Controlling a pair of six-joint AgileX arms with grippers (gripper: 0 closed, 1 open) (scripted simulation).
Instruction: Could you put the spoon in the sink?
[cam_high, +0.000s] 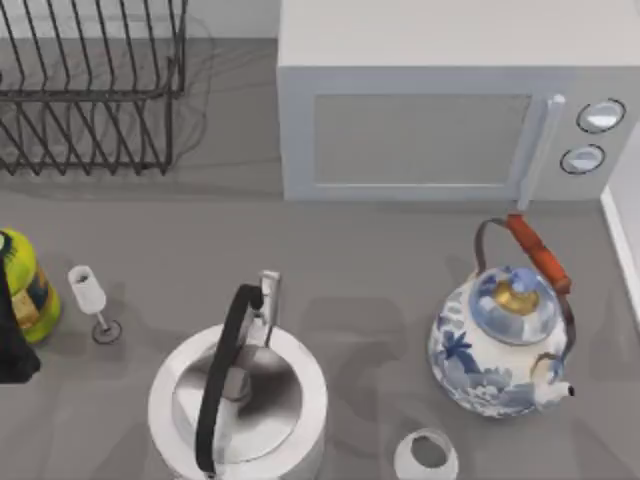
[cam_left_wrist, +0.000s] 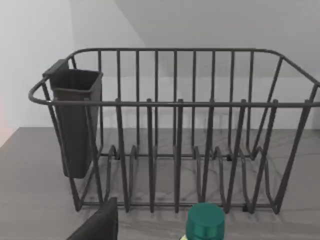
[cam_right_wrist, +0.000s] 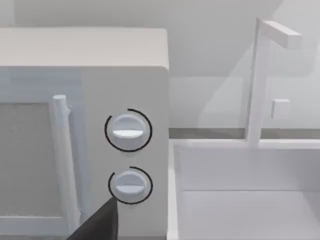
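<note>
The spoon is out of view. The white sink (cam_right_wrist: 235, 205) lies right of the microwave, with its faucet (cam_right_wrist: 256, 85) rising behind it; its rim (cam_high: 622, 235) runs along the table's right edge. A dark part of my left gripper (cam_left_wrist: 97, 225) juts in facing the dish rack, and my left arm (cam_high: 12, 335) sits at the table's left edge beside the bottle. A dark part of my right gripper (cam_right_wrist: 97, 222) shows in front of the microwave's two knobs (cam_right_wrist: 129, 131), near the sink's left wall.
A wire dish rack (cam_high: 90, 90) with a dark cutlery holder (cam_left_wrist: 75, 120) stands back left, and a microwave (cam_high: 440, 110) back centre. In front are a green-capped yellow bottle (cam_high: 28, 285), a small wine glass (cam_high: 90, 295), a steel kettle (cam_high: 238, 400), a blue-white teapot (cam_high: 505, 345) and a white cup (cam_high: 427, 457).
</note>
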